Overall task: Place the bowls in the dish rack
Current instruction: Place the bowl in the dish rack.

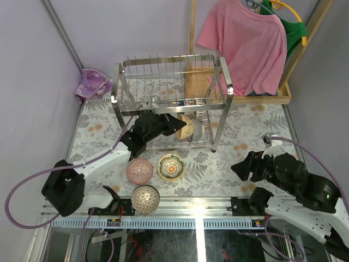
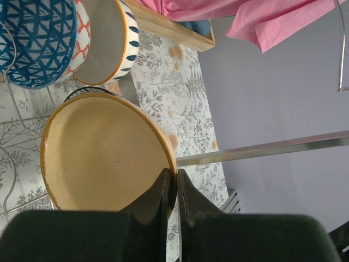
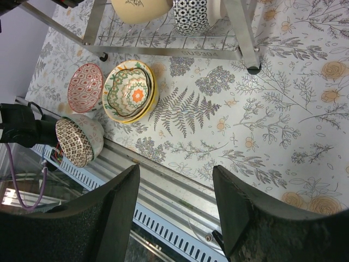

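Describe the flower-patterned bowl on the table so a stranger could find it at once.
Find the steel dish rack mid-table. On the table just before it sit three bowls; the flower bowl is the rightmost. It faces mouth up, showing an orange flower ringed in green; the pink bowl and the lattice bowl show patterned insides.

The open claw [image 3: 174, 183] hangs over the floral surface [image 3: 272, 109]. A pink bowl [image 3: 84, 87], green bowl [image 3: 130, 90] and brown bowl [image 3: 75, 142] sit near the rack [image 3: 240, 27], which holds a cream bowl [image 3: 139, 8].
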